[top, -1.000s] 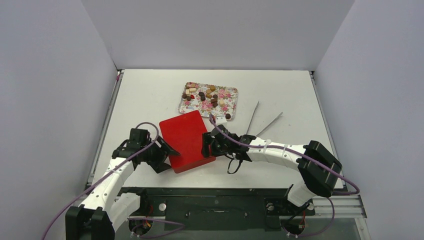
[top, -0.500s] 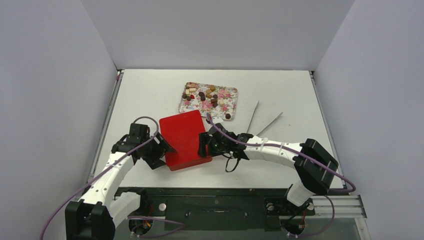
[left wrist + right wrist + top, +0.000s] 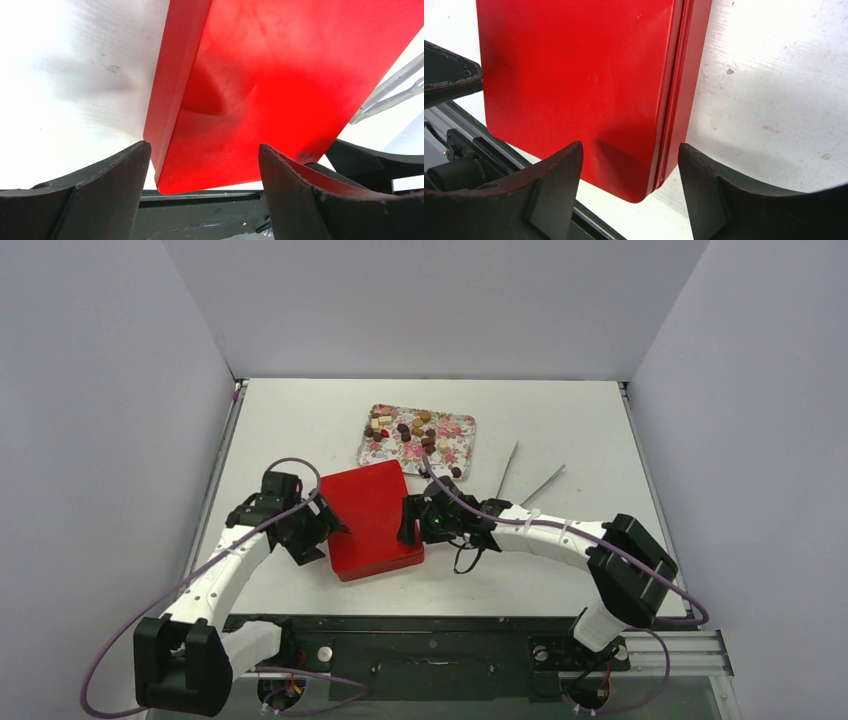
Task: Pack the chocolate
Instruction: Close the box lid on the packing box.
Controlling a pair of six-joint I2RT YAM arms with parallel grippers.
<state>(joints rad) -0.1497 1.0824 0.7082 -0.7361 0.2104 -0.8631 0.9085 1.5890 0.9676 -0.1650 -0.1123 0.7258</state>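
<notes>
loosely scattered chocolate (image 3: 413, 432): tiny brown, cream, reddish; left gripper (image 3: 202, 147) and right gripper (image 3: 630, 147) spread flanking red box (image 3: 370, 518).

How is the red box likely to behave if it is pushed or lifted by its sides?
The red box looks stiff: its flat top and straight edges show no sag, so it should probably slide whole. Its glossy surface may prove slippery to hold. A seam along its side suggests a lid that might lift off alone.

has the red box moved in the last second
Yes, slightly: the red box has slid left at its near end, away from the unmoved tweezers.
</notes>
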